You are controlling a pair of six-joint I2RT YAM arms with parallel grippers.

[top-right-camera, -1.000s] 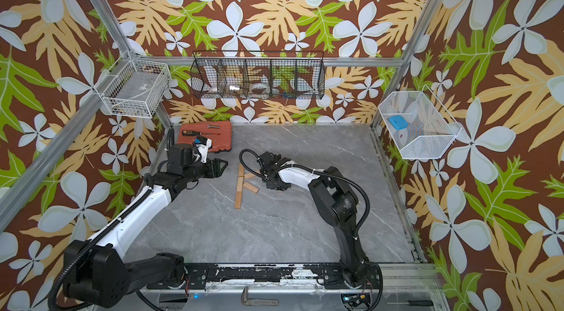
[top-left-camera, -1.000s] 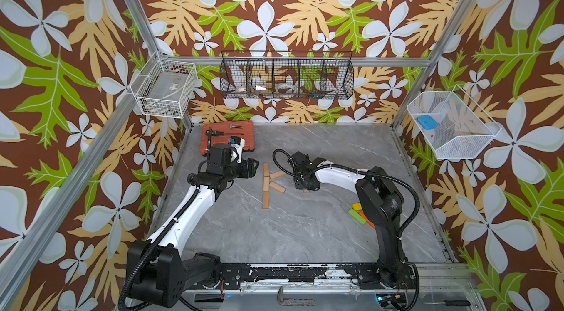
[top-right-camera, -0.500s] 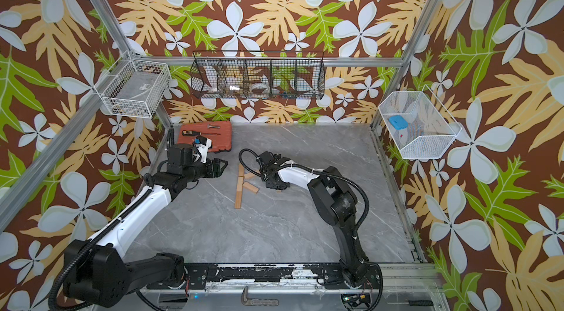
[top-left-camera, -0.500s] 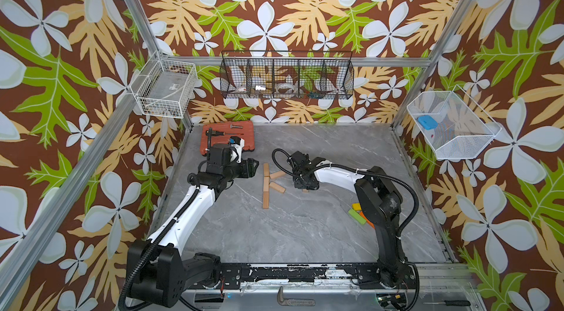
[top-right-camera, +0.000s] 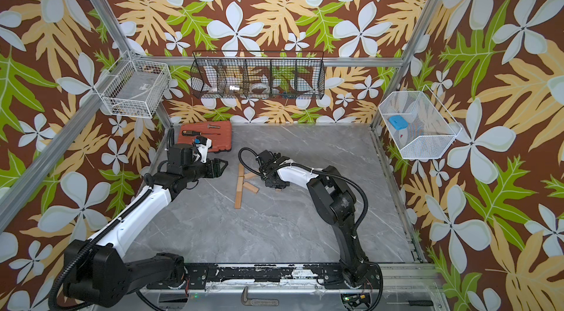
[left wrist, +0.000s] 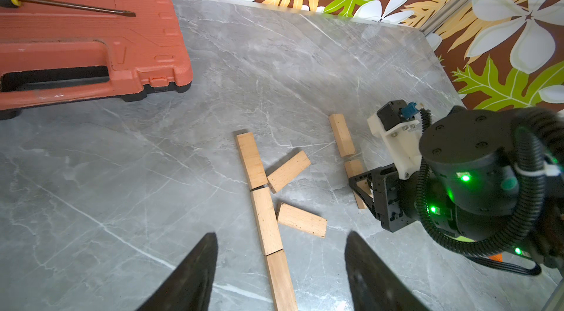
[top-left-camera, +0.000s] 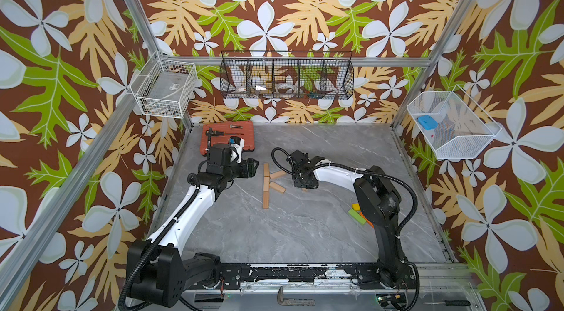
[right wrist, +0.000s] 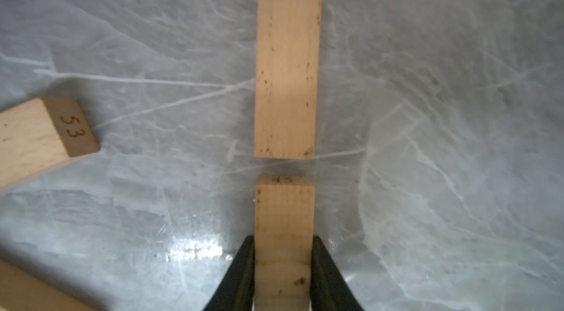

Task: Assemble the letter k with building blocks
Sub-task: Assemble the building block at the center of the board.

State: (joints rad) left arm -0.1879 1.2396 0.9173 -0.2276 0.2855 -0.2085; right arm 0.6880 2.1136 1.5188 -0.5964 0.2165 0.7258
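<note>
Three plain wooden building blocks lie end to end as a straight stem (top-left-camera: pixel 266 185) (left wrist: pixel 267 224). Two shorter blocks angle off its right side (left wrist: pixel 288 171) (left wrist: pixel 302 220). My right gripper (right wrist: pixel 283 239) (top-left-camera: pixel 303 186) stands low over the table just right of them. It is shut on the sides of another plain block (right wrist: pixel 284 218). One more plain block (right wrist: pixel 288 59) lies in line just beyond the held one. My left gripper (left wrist: pixel 280 234) (top-left-camera: pixel 251 168) hovers open at the stem's left, with nothing between its fingers. Yellow (top-left-camera: pixel 355 205) and green (top-left-camera: pixel 357 216) blocks lie by the right arm's base.
A red-orange tool case (top-left-camera: pixel 227 138) with a screwdriver and a bolt on it sits at the back left, right behind the left wrist. Wire baskets (top-left-camera: pixel 287 79) hang on the walls. A wrench (top-left-camera: pixel 291 301) lies on the front rail.
The right gripper has edged very slightly toward the back left with its block. The left arm and the laid blocks have not moved.
</note>
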